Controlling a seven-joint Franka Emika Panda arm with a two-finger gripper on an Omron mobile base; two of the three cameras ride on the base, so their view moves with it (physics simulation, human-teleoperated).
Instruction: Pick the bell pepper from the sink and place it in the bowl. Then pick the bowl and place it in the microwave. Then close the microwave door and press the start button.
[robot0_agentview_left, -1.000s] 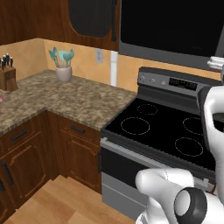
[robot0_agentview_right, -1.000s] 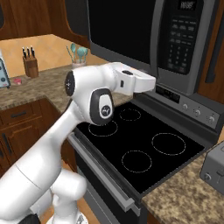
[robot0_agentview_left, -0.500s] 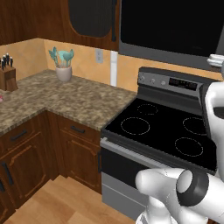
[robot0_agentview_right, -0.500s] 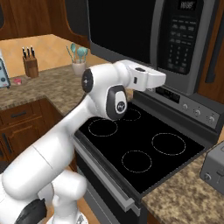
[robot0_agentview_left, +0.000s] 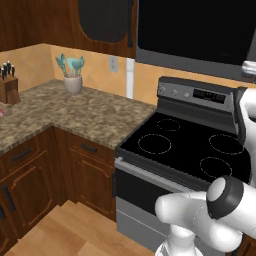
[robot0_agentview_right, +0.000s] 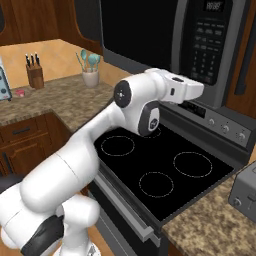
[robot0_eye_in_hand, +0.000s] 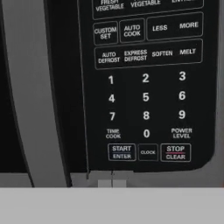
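Observation:
The microwave (robot0_agentview_right: 150, 35) hangs above the stove. Its microwave door (robot0_agentview_left: 195, 30) is shut, with a dark glass window. The keypad strip (robot0_agentview_right: 212, 42) runs down its right side. My hand is stretched out toward that strip, and my gripper (robot0_agentview_right: 200, 91) is just below and in front of it. In the hand view the keypad is close up, with the START/ENTER button (robot0_eye_in_hand: 121, 152) low in the picture. My gripper (robot0_eye_in_hand: 111, 180) is shut with nothing in it, its tips just under that button. The bell pepper, the bowl and the sink are out of view.
A black cooktop (robot0_agentview_right: 160, 165) with a control panel (robot0_agentview_left: 200, 95) lies under my arm. On the granite counter (robot0_agentview_left: 75, 112) stand a utensil pot (robot0_agentview_left: 72, 75) and a knife block (robot0_agentview_left: 7, 85). A grey toaster (robot0_agentview_right: 245, 195) sits at the right.
My arm has stretched further toward the microwave's keypad, with the hand moving right and closer to it. The gripper has stayed shut.

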